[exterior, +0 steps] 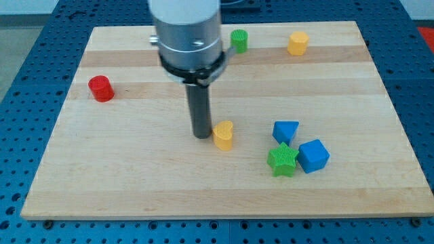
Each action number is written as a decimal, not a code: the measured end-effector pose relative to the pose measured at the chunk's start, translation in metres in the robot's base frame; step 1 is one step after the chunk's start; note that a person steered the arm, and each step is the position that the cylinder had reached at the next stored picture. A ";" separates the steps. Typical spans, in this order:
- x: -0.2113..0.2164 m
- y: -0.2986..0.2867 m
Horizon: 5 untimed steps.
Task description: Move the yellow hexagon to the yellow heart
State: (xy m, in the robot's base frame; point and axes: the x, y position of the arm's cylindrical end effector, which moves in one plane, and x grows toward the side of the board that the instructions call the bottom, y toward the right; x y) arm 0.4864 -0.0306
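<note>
Seven blocks on the wooden board (135,176), arm over the middle. Dark rod comes down from the grey arm housing (188,30); my tip (202,136) sits just left of the yellow heart (224,135), touching or nearly so, cannot tell which. No jaws on this rig, just the plain rod. Blue cube (313,156), blue triangular block (285,131) and green star (282,160) cluster at lower right. Red cylinder (100,89) far left. Yellow hexagon (297,43) near the view's top right, well apart from the heart. Green cylinder (239,41) left of it.
</note>
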 end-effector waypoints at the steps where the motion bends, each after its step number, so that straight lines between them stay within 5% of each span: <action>1: 0.008 0.035; 3: 0.033 0.066; 5: 0.002 -0.032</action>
State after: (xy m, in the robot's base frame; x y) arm 0.4880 -0.0625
